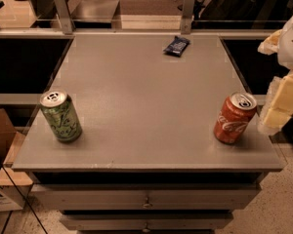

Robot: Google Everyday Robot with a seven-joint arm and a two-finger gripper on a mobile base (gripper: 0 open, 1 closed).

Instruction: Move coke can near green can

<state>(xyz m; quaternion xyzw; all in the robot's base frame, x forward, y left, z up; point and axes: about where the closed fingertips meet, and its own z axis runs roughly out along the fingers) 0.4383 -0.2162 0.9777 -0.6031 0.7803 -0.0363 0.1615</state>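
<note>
At the desk's (146,106) 4 o'clock corner: coke can (233,118) upright; green can (61,116) well apart at 8 o'clock. My gripper (279,106) hangs beside it, likely staged to grasp; fully open.

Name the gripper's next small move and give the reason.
Probably shift the gripper, now at the right edge of the table, left onto the coke can: it stands upright and ungrasped beside it, with the green can far across at the left edge.

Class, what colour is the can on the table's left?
The green can is light green with darker swirls, camera view. Gripper far right.
</note>
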